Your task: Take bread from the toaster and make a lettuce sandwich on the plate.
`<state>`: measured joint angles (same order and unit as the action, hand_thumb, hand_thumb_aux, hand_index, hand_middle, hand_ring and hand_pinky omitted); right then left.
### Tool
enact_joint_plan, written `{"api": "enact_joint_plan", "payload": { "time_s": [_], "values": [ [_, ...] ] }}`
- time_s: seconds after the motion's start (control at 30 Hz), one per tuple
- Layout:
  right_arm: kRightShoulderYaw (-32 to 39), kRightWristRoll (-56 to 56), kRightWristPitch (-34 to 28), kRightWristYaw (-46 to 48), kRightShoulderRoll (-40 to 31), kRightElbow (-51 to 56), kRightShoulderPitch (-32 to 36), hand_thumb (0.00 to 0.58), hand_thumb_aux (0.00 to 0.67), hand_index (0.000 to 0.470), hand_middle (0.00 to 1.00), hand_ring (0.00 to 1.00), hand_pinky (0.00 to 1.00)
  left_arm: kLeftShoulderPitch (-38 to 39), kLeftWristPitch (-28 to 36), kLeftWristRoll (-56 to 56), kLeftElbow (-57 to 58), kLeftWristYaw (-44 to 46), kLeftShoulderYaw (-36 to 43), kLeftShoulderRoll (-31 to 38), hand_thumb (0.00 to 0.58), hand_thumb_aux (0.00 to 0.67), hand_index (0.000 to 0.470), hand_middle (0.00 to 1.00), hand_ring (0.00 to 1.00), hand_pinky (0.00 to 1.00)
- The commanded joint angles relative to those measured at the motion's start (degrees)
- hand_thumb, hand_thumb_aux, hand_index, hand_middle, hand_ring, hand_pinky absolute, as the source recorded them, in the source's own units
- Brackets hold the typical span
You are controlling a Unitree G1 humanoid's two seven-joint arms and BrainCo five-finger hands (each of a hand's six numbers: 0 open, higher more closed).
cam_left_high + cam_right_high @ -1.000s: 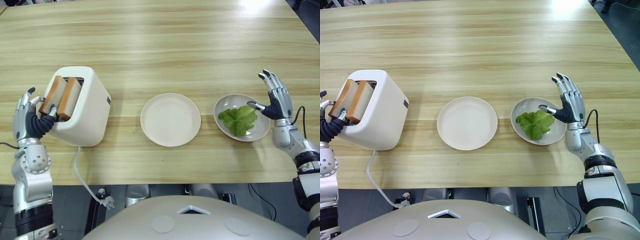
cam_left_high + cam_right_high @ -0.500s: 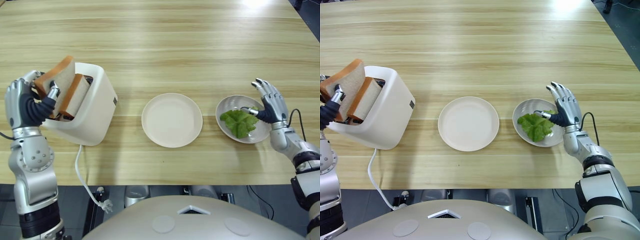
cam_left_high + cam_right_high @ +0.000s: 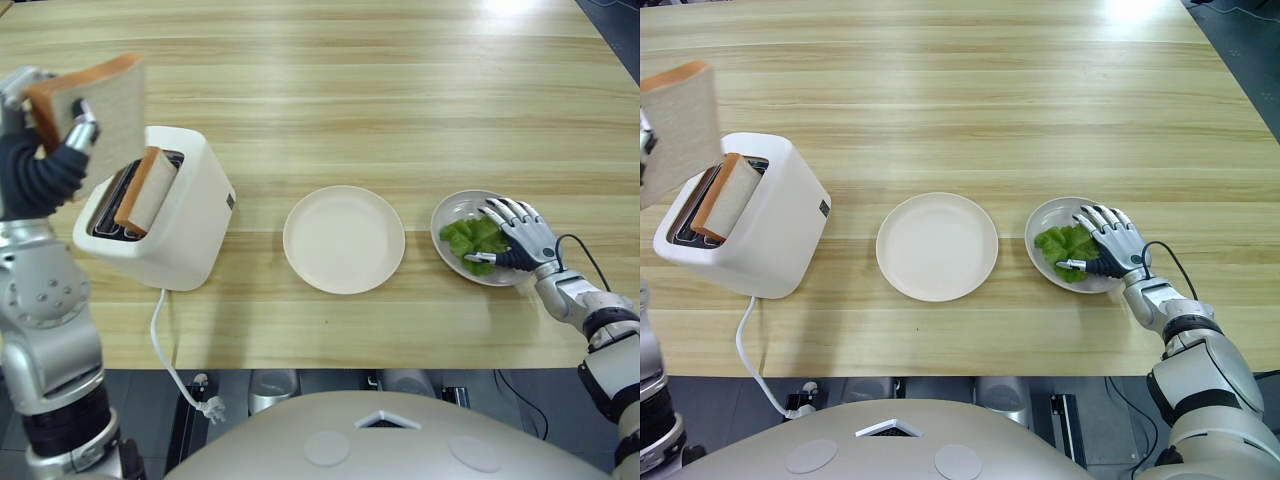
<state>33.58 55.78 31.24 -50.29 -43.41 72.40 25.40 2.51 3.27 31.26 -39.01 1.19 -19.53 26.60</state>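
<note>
My left hand (image 3: 38, 165) is shut on a slice of bread (image 3: 100, 105) and holds it up in the air, above and left of the white toaster (image 3: 190, 215). A second slice (image 3: 143, 190) leans in the toaster's slot. The cream plate (image 3: 343, 240) lies bare at the table's middle. To its right a grey bowl (image 3: 441, 221) holds a green lettuce leaf (image 3: 461, 238). My right hand (image 3: 513, 236) lies palm down over the leaf's right side, fingers spread flat, thumb at the leaf's near edge (image 3: 1072, 265).
The toaster's white cable (image 3: 160, 345) runs off the table's front edge to a loose plug (image 3: 212, 405). The wooden table (image 3: 380, 90) stretches wide behind the plate and bowl.
My left hand has pulled one slice up out of the toaster and raised it high. My right hand has come down from beside the bowl onto the lettuce.
</note>
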Motion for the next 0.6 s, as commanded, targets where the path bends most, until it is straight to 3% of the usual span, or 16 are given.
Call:
{"api": "enact_joint_plan", "payload": {
  "time_s": [0.03, 0.07, 0.1, 0.13, 0.37, 0.6],
  "values": [
    [1.8, 0.6, -1.1, -0.1, -0.2, 1.0, 0.2, 0.532, 0.478, 0.328, 0.00, 0.00, 0.00, -4.8, 1.3, -1.4, -0.2, 4.0, 8.5, -2.3, 0.580, 0.670, 0.460, 1.00, 1.00, 1.00],
    [1.9, 0.5, -1.2, -0.2, -0.1, 1.0, 0.3, 0.532, 0.478, 0.328, 0.00, 0.00, 0.00, -6.3, 1.9, -2.5, 0.2, 5.1, 10.9, -3.4, 0.580, 0.670, 0.460, 1.00, 1.00, 1.00],
    [2.0, 0.4, -1.3, -0.3, -0.1, 1.1, 0.3, 0.577, 0.625, 0.429, 0.00, 0.00, 0.00, -7.4, 2.4, -3.5, 0.7, 6.1, 12.7, -4.5, 0.580, 0.670, 0.460, 1.00, 1.00, 1.00],
    [2.1, 0.3, -1.4, -0.4, 0.0, 1.1, 0.4, 0.580, 0.670, 0.460, 0.00, 0.00, 0.00, -8.4, 3.0, -4.7, 1.5, 7.3, 14.7, -5.6, 0.580, 0.670, 0.460, 1.00, 1.00, 1.00],
    [2.3, -0.8, -1.2, -0.6, 1.0, 1.1, 1.0, 0.580, 0.670, 0.460, 0.00, 0.00, 0.00, -11.9, 2.1, -9.3, 19.2, 11.3, 25.7, -11.2, 0.580, 0.670, 0.460, 1.00, 1.00, 1.00],
    [1.8, -1.6, -0.3, -1.4, 1.4, 0.6, 2.5, 0.580, 0.670, 0.460, 0.00, 0.00, 0.00, -12.5, 0.3, -14.2, 32.7, 13.2, 28.1, -13.2, 0.580, 0.670, 0.460, 1.00, 1.00, 1.00]
  ]
}}
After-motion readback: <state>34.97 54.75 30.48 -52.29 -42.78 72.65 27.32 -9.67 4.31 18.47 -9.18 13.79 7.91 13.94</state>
